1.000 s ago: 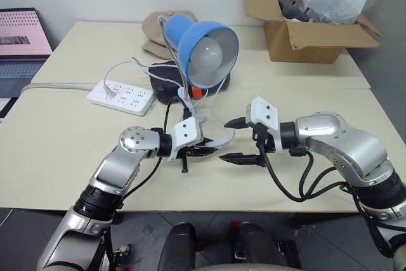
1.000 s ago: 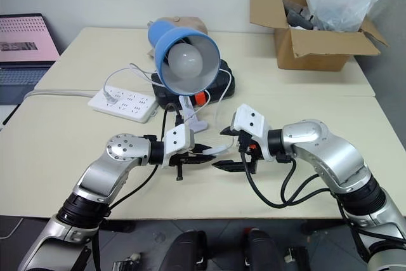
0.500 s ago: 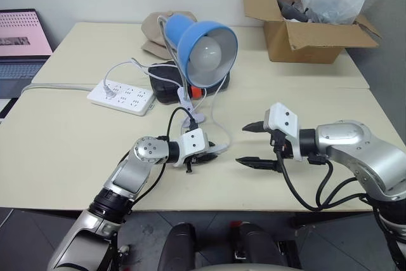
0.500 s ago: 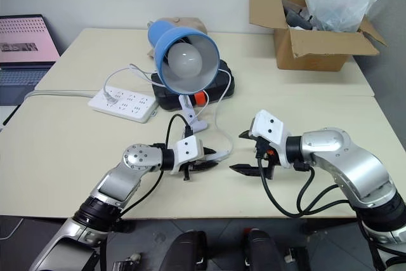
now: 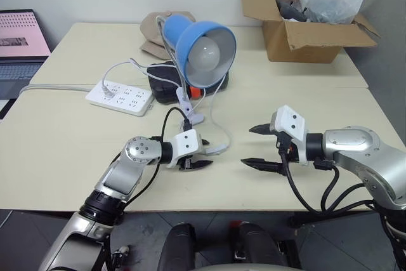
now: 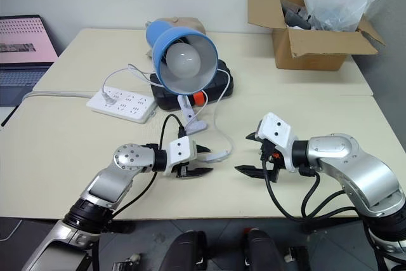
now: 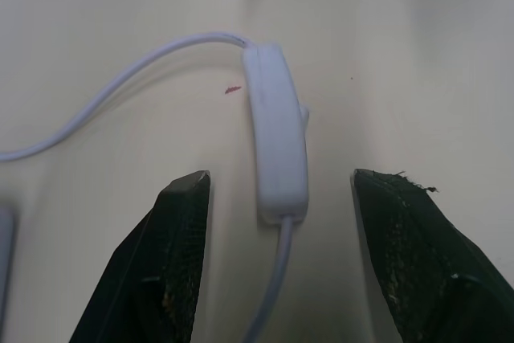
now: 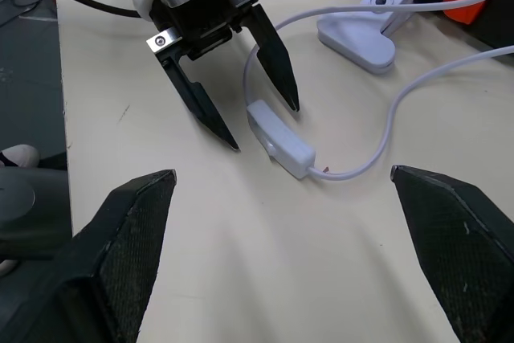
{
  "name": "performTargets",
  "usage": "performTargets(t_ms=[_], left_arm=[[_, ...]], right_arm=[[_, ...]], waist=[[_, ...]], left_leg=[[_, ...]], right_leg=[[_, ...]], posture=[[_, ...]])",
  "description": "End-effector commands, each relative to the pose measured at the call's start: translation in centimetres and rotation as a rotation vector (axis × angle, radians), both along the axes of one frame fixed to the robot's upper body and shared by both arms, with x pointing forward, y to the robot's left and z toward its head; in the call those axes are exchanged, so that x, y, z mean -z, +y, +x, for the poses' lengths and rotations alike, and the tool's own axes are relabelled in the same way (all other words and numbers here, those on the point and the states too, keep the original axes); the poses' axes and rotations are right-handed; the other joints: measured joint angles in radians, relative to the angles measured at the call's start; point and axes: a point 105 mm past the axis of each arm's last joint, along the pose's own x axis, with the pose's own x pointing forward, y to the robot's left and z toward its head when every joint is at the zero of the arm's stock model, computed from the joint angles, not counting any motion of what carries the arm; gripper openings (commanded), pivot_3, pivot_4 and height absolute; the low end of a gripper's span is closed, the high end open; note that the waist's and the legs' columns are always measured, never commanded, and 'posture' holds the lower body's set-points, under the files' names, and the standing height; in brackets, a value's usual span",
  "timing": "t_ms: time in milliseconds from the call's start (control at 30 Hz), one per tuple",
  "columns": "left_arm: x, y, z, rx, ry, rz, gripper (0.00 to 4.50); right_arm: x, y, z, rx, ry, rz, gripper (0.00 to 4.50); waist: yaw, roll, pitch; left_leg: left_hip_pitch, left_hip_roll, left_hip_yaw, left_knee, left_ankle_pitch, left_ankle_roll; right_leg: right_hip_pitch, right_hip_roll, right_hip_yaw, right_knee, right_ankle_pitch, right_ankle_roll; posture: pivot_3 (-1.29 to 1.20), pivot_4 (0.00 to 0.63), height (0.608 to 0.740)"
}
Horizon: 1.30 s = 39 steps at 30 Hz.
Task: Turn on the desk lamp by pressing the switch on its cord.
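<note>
The desk lamp (image 5: 203,42), with a blue shade and a white bulb that looks unlit, stands on a white clip base (image 5: 166,88) at the middle of the table. Its thin white cord (image 5: 218,118) loops down toward the front. The white oblong switch (image 7: 277,138) lies flat on the table between the black fingers (image 7: 173,238) of my left gripper (image 5: 207,158). That gripper is open and its fingers are apart from the switch on both sides. My right gripper (image 5: 247,145) hovers wide open to the right of the switch (image 8: 281,140), holding nothing.
A white power strip (image 5: 120,96) lies left of the lamp, and the lamp's white clip (image 5: 190,113) sits just behind my left gripper. A cardboard box (image 5: 304,26) with a plastic bag stands at the back right. A laptop (image 5: 22,36) is at the far left.
My left gripper has sunk to the table and opened, leaving the switch lying between its fingers. My right gripper has drawn back to the right, still open.
</note>
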Motion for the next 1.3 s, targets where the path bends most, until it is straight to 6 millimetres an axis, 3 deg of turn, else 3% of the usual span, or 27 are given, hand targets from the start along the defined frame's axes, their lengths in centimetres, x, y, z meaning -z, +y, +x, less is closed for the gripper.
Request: performTargets(t_ms=[33,367,600,800,933,1300], left_arm=[[-0.9,-0.6,0.3,0.027,-0.059,-0.002,2.47],[-0.8,-0.4,0.5,0.042,-0.065,0.023,0.41],[-1.2,-0.5,0.3,0.057,-0.067,0.023,0.41],[-3.0,-1.3,0.0,0.083,-0.064,-0.003,0.41],[-4.3,-1.9,-0.4,0.109,-0.048,-0.008,0.41],[-5.2,-2.3,-0.8,0.108,-0.05,-0.017,0.41]], right_arm=[[-0.8,-0.2,-0.6,-0.01,-0.038,-0.001,4.5],[-1.0,-1.1,-1.8,-0.055,-0.067,-0.018,4.5],[-1.6,-0.8,-2.0,-0.086,-0.116,0.009,4.5],[-2.3,0.0,-1.9,-0.129,-0.131,0.023,4.5],[-2.7,1.3,-0.7,-0.137,-0.11,0.051,4.5],[0.1,3.6,2.8,-0.165,-0.056,-0.021,4.5]], waist=[[0.0,0.0,0.0],[-0.001,0.0,0.0],[0.0,0.0,0.0],[-0.001,0.0,0.0],[-0.002,0.0,0.0],[-0.002,0.0,0.0]], left_leg=[[0.0,0.0,0.0,0.0,0.0,0.0],[0.0,0.0,0.0,0.0,0.0,0.0],[0.0,0.0,0.0,0.0,0.0,0.0],[0.0,0.0,0.0,0.0,0.0,0.0],[0.001,0.0,0.0,0.0,0.0,0.0],[0.0,0.0,0.0,0.0,0.0,0.0]], right_leg=[[0.0,0.0,0.0,0.0,0.0,0.0],[0.0,0.0,0.0,0.0,0.0,0.0],[0.0,0.0,0.0,0.0,0.0,0.0],[0.0,0.0,0.0,0.0,0.0,0.0],[0.0,0.001,0.0,0.001,0.0,0.0],[0.0,0.001,0.001,0.0,0.0,0.0]], posture=[[0.0,0.15,0.74],[0.0,0.15,0.74],[0.0,0.15,0.74],[0.0,0.15,0.74],[0.0,0.15,0.74],[0.0,0.15,0.74]])
